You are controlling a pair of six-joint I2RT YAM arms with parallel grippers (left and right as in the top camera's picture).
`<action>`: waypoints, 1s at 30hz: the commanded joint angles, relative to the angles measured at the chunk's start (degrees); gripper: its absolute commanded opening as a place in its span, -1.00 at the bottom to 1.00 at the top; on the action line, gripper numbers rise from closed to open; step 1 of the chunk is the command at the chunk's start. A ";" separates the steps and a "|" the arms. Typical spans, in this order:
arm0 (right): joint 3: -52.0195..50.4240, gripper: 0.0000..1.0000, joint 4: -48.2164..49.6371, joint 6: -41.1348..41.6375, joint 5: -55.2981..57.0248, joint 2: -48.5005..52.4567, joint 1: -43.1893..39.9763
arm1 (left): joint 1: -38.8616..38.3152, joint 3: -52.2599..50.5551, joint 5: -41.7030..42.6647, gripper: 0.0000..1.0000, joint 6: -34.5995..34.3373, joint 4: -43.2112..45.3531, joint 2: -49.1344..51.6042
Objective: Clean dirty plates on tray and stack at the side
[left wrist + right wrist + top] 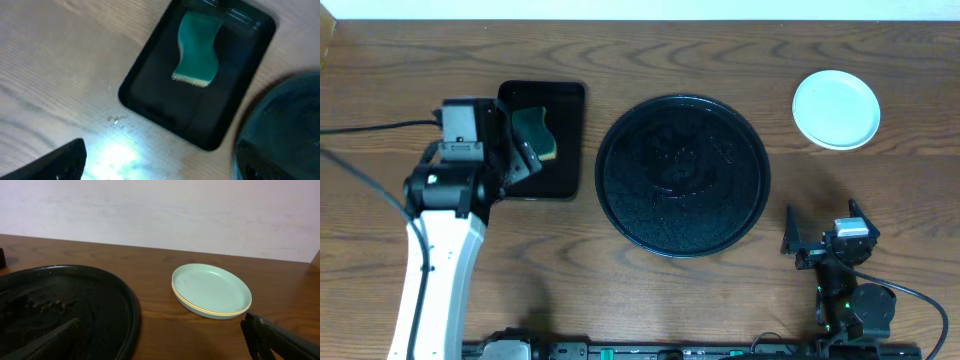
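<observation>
The plates (836, 108) lie stacked on the table (650, 40), off the tray (682, 176) and well apart from its far right rim. In the right wrist view the stack (212, 290) shows a clean pale mint plate on top and a thin yellow edge just beneath it. I cannot count the plates in the stack.

The right gripper (820, 228) hangs near the tray's near right rim, on the side facing the plates but well short of them. Its fingers (280, 340) are spread wide with nothing between them. The stack sits ahead of them, slightly toward the right finger, touching neither. The tray's rim (131, 311) curves in just beside the left finger.

The left gripper (523, 155) hovers left of the tray, over a small tray (565, 150) that stands just beside the big one. A green sponge (197, 50) lies loose in the small tray, ahead of the fingers and untouched. Only one left finger (55, 162) shows, far out in the corner of the wrist view, which fits a wide spread. The other finger is lost against the dark tray (285, 130). The plates lie on the tray's opposite side, far from this gripper.
</observation>
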 commanded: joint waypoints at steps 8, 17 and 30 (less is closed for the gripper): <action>-0.07 0.98 -0.28 -0.74 0.52 -0.39 -0.39 | 0.13 -21.81 -0.39 0.91 10.73 11.78 -8.41; -0.07 0.99 -0.28 -0.74 0.55 -0.39 -0.39 | 0.13 -44.26 -0.39 0.91 10.08 33.18 -28.33; -0.07 0.99 -0.28 -0.74 0.52 -0.39 -0.39 | 0.13 -59.34 -0.39 0.91 10.12 46.38 -44.09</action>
